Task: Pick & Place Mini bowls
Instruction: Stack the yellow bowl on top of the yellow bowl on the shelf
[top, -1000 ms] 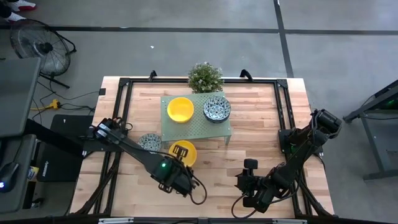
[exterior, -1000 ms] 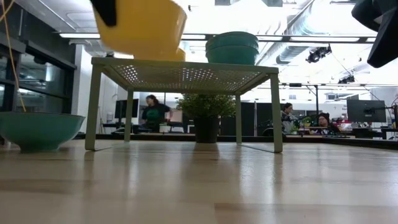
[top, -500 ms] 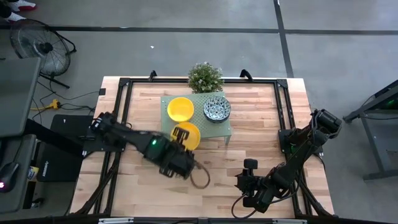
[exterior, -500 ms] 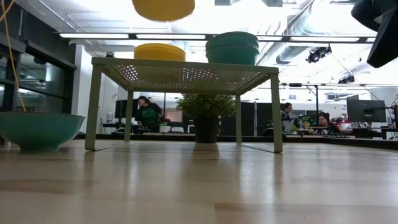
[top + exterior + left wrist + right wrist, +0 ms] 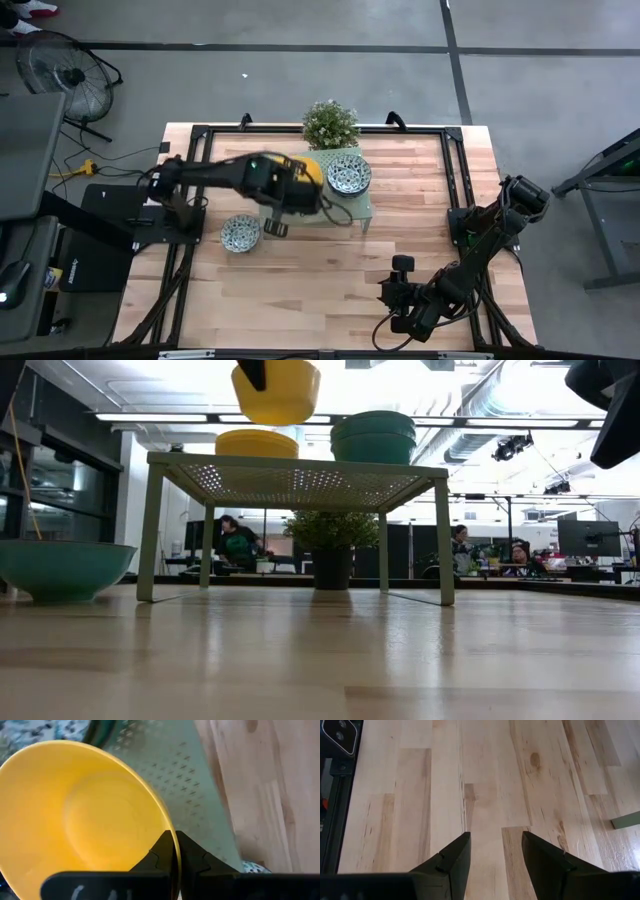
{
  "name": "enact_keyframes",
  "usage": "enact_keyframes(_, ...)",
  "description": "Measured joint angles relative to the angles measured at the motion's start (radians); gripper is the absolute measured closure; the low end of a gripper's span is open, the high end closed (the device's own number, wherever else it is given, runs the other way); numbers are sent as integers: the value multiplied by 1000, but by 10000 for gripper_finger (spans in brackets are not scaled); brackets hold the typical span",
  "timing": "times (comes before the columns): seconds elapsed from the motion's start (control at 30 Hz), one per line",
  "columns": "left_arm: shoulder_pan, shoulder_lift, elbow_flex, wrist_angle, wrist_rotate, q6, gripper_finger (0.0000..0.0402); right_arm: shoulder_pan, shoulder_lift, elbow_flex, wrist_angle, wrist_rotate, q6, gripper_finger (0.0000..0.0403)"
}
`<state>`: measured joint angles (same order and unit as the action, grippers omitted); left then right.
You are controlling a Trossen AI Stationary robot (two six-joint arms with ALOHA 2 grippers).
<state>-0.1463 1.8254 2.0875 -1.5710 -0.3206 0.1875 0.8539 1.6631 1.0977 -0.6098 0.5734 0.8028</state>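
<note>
grey floor (image 5: pixel 300 80), bright ceiling lights (image 5: pixel 180 417)

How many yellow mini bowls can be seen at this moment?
2 visible: one yellow bowl is held in the air by the shut left gripper, above the green rack; a yellow stack rests on that rack and may hide further bowls nested in it.
</note>
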Motion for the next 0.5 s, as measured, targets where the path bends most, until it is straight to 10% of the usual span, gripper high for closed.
enact_keyframes(0.5, 122, 0, -47, 0, 71, -19, 401, 0, 0, 0, 1, 0, 0, 238)
